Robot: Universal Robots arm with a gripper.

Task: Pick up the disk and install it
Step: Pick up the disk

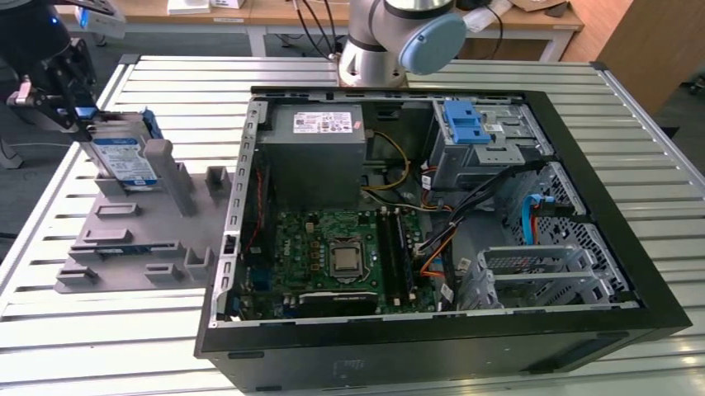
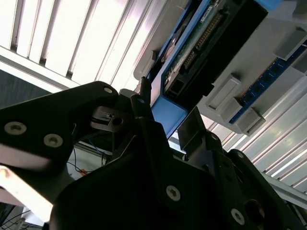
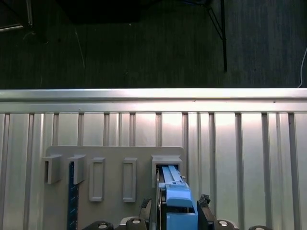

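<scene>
Exterior view | disk (image 1: 122,158) — flat silver, blue-framed | upright in grey holder (image 1: 141,235)

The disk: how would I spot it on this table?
On the exterior view's left, beside the open computer case, lies a grey slotted holder. The disk stands on edge at its far end: a flat silver slab with a blue-and-white label and bright blue frame, unlike the holder's plain grey posts.

arm (image 1: 380,49) base upright | tool (image 1: 78,115) pointing down, exterior view's left
</scene>
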